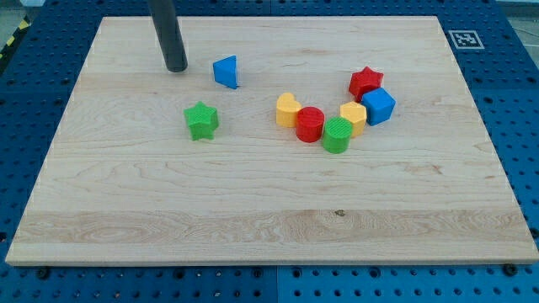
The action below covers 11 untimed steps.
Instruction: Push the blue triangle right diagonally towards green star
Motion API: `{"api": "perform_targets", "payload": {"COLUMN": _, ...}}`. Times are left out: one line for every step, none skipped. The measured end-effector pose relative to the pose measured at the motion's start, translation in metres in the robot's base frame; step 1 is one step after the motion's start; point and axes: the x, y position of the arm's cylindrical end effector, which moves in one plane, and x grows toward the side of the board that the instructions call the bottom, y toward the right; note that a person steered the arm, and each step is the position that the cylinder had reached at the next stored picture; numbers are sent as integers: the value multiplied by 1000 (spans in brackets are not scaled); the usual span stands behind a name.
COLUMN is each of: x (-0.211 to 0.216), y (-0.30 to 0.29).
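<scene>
Moving: my tip (pixel 177 69) upper left, just left of blue triangle (pixel 226 72)
Path: green star (pixel 201 120) below, unobstructed
Gripper: none; bare rod

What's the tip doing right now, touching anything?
My tip: holding nothing, touching no block, on the board left of the blue triangle, above the green star.

Bare wooden board (pixel 253 210) lies between my tip (pixel 177 69), the blue triangle block (pixel 226 72) and the green star block (pixel 201 120); the clustered blocks crowd the view's right.
</scene>
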Motion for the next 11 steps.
{"api": "perform_targets", "payload": {"x": -18, "y": 29}}
{"api": "perform_targets", "payload": {"x": -17, "y": 69}}
{"api": "perform_targets", "payload": {"x": -6, "y": 77}}
{"api": "perform_targets", "payload": {"x": 4, "y": 74}}
{"api": "perform_targets", "payload": {"x": 7, "y": 69}}
{"api": "perform_targets", "payload": {"x": 12, "y": 69}}
{"api": "perform_targets", "payload": {"x": 27, "y": 69}}
{"api": "perform_targets", "payload": {"x": 28, "y": 70}}
{"api": "perform_targets", "payload": {"x": 44, "y": 70}}
{"api": "perform_targets", "payload": {"x": 59, "y": 70}}
{"api": "perform_targets", "payload": {"x": 60, "y": 71}}
